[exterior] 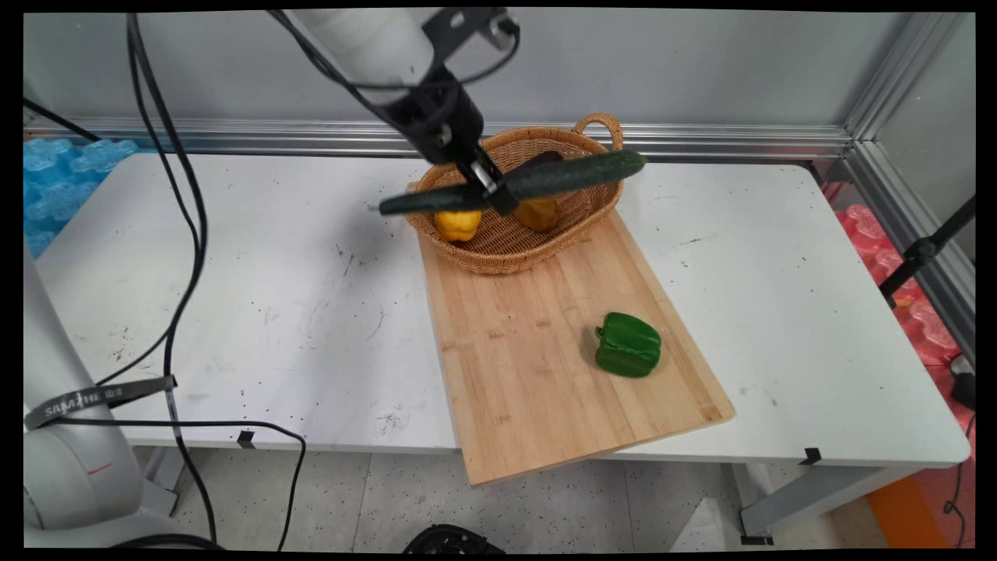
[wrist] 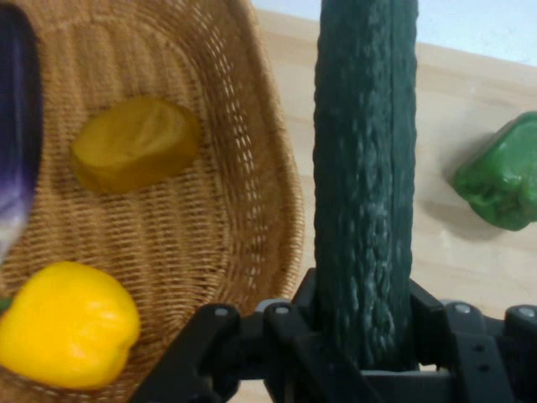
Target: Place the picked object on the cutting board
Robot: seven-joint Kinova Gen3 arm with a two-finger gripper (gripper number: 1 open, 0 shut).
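White table [exterior: 273, 312] is carrying a bamboo cutting board [exterior: 537, 366] with a wicker basket [exterior: 506, 249] at its far end. My gripper [exterior: 491, 191] is clamping a cucumber [exterior: 545, 181] crosswise in the air over the basket. It's long, gripped off-centre, so it may be pivoting or slipping out, landing on the yellow pepper [exterior: 457, 224] or rim. Green pepper [exterior: 628, 345] is lying well clear.

You see a bumpy, matt-skinned cucumber [wrist: 366, 185], a woven wicker basket [exterior: 506, 241], a smooth pale wooden board [exterior: 545, 366], a glossy green pepper [exterior: 628, 344], and a scuffed white table [exterior: 257, 312].
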